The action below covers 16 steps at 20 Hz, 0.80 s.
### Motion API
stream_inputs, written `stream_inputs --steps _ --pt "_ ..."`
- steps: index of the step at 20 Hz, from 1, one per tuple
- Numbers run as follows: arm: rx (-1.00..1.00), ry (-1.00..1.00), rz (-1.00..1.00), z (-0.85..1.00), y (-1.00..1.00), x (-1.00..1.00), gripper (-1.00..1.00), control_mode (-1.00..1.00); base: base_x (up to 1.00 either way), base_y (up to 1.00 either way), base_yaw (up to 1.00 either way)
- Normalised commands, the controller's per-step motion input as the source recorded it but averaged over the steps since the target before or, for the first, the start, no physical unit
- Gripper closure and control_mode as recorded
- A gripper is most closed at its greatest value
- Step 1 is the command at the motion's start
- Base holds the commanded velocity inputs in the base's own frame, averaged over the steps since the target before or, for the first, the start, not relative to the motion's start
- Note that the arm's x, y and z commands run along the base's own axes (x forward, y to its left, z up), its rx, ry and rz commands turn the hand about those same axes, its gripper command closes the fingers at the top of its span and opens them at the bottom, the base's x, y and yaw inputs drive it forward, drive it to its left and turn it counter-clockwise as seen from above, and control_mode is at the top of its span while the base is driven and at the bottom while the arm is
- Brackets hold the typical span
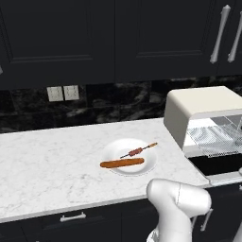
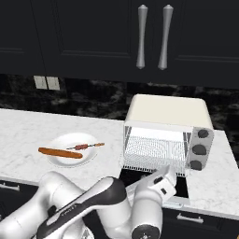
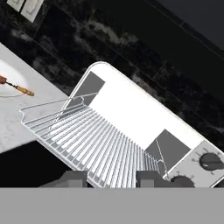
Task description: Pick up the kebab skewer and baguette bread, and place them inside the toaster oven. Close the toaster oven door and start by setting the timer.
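Orange-brown baguette bread [image 1: 122, 163] and red-and-dark kebab skewer [image 1: 138, 151] on a white plate [image 1: 147, 165]; white grey-veined marble worktop [image 1: 47, 165]; cream-beige toaster oven [image 2: 168, 112] (black knobs); black cabinets [image 1: 94, 33].

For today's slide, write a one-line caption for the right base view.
Open toaster oven with rack pulled out; baguette and skewer wait on a white plate.

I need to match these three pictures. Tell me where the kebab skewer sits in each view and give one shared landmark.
Left base view: the kebab skewer lies near the middle, on the white plate, just behind the baguette.
Right base view: left of centre, on the plate, behind the baguette.
Hand view: at the far left edge, only one end of it in frame.
Shared landmark: the open toaster oven, to the skewer's right in every view.
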Motion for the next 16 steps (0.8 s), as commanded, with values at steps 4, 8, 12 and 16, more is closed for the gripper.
stream_inputs --steps 4,8,12,16 --pt "0.0 0.23 0.0 0.93 0.97 -0.32 -1.0 -1.0 0.0 0.0 0.0" --pt "0.06 0.59 -0.06 0.42 0.81 0.0 -1.0 -1.0 0.0 0.0 0.0" --pt "0.2 0.42 -0.1 0.39 0.93 0.0 -1.0 -1.0 0.0 0.0 0.0" --pt "0.16 0.2 -0.1 0.08 0.99 0.0 -1.0 -1.0 0.0 0.0 0.0"
